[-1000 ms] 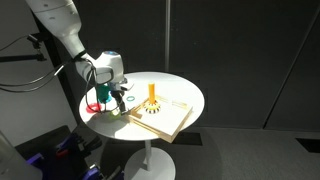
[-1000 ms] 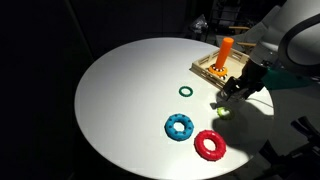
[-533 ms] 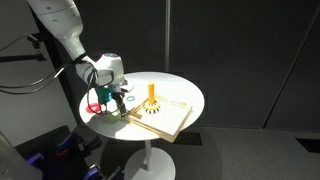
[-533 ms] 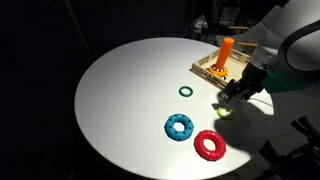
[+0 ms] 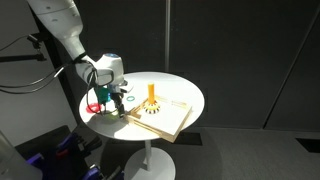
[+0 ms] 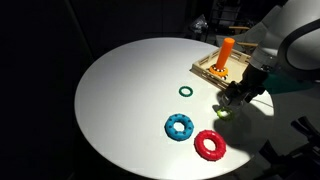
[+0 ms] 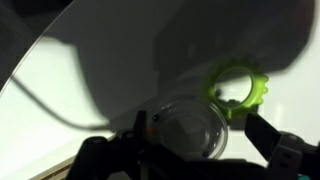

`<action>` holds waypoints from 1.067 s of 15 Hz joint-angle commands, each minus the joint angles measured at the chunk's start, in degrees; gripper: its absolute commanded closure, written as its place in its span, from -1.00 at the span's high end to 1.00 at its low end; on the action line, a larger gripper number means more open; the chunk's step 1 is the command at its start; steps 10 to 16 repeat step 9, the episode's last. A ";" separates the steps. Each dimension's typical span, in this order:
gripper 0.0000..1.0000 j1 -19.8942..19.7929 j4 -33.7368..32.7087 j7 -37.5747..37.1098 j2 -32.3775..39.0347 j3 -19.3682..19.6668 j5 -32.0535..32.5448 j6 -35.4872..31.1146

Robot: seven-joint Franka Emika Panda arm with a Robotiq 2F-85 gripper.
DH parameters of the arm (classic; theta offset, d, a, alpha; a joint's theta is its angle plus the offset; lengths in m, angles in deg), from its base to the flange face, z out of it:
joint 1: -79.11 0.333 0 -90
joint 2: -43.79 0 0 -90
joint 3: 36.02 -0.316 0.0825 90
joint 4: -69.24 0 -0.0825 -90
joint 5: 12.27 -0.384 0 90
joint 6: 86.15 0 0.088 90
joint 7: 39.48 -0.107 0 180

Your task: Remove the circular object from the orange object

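The orange peg (image 6: 227,51) stands upright on its striped base on the pale wooden board (image 6: 207,69); it also shows in an exterior view (image 5: 152,92). No ring is on it. A lime green toothed ring (image 7: 240,88) lies flat on the white table, also in an exterior view (image 6: 222,111). My gripper (image 6: 236,95) hovers just above that ring, beside the board. In the wrist view the gripper (image 7: 195,120) is open, its fingers spread wide, and the ring lies just beyond the right fingertip.
A small dark green ring (image 6: 185,91), a blue ring (image 6: 180,127) and a red ring (image 6: 210,146) lie on the round white table (image 6: 120,100). The table edge is close to the red ring. The surroundings are dark.
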State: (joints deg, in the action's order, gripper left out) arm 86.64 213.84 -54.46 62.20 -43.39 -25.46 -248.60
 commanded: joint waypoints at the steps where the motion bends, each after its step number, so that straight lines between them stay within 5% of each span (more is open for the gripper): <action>1: 1.00 -2.95 -0.72 4.04 -2.51 -2.67 -3.17 7.37; 5: 1.00 -3.13 -1.28 4.80 -4.59 -1.77 -3.18 12.67; 16: 1.00 -1.72 -1.21 2.81 -2.49 -1.10 -2.10 10.05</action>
